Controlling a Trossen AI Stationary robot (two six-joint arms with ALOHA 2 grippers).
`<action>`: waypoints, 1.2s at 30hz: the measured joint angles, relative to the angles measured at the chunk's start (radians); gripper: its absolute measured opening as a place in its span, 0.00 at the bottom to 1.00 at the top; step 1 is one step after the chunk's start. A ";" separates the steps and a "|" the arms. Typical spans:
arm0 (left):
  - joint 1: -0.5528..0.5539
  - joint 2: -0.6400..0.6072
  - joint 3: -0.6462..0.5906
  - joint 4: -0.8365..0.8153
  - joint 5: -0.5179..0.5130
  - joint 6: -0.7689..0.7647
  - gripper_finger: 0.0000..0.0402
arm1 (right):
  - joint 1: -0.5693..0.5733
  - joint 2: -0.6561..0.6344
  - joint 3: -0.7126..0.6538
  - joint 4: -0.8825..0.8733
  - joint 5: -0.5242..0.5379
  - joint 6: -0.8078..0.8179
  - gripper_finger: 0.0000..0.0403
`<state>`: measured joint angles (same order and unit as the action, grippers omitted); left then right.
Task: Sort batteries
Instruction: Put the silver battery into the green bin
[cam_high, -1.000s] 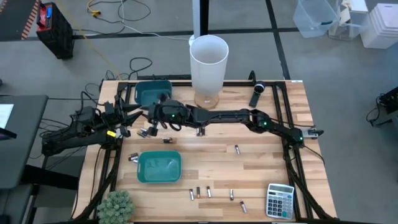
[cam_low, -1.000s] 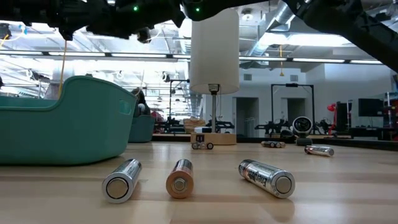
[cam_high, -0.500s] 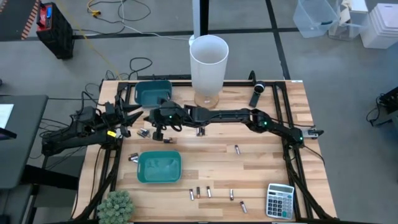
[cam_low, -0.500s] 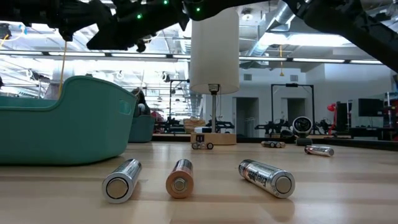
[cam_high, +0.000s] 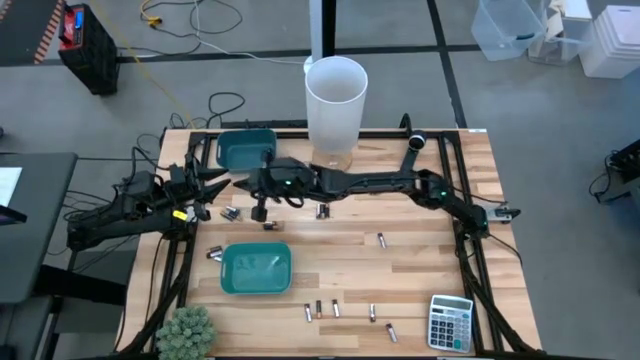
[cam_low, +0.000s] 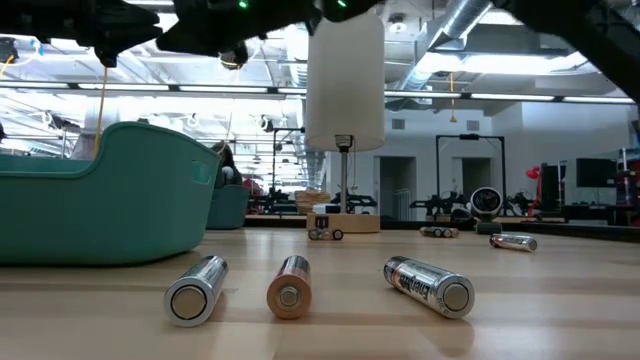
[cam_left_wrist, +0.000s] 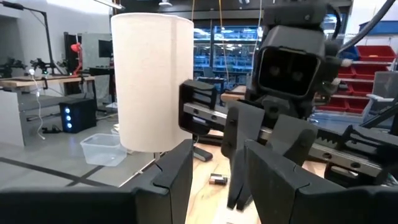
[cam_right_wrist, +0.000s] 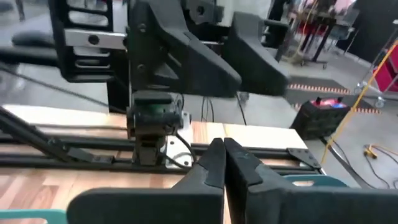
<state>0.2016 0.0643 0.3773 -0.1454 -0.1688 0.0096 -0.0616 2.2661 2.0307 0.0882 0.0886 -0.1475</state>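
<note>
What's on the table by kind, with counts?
Teal bins: 2
Batteries: about 13 visible
White cylinder: 1
Calculator: 1
Potted plant: 1
Black oblong device: 1
Total: about 19

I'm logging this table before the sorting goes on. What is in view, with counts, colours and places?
Batteries: about thirteen that I can count, silvery or dark; a row along the near edge, one mid-table, a few by the grippers.
Teal bins: two; one near the front left, one at the back left.
White cylinder: one, tall, back centre.
Calculator: one, grey, front right corner.
Plant: one, green, front left corner.
Black oblong device: one, back right.
Left gripper: open, at the left edge by the back bin.
Right gripper: shut, reached across to left of centre; whether it holds anything I cannot tell.
</note>
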 joint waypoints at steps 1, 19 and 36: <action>0.000 0.000 0.000 -0.001 0.000 0.000 0.34 | -0.005 -0.037 -0.087 0.066 0.000 0.009 0.04; 0.000 0.206 0.005 -0.004 -0.107 -0.048 0.34 | 0.012 -0.690 -1.289 0.881 0.148 0.141 0.05; 0.089 0.889 0.439 -0.550 -0.172 0.016 0.34 | 0.130 -0.987 -1.588 0.877 0.299 0.120 0.05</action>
<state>0.2901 0.9537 0.8165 -0.6954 -0.3408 0.0260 0.0687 1.2795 0.4423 0.9652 0.3877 -0.0277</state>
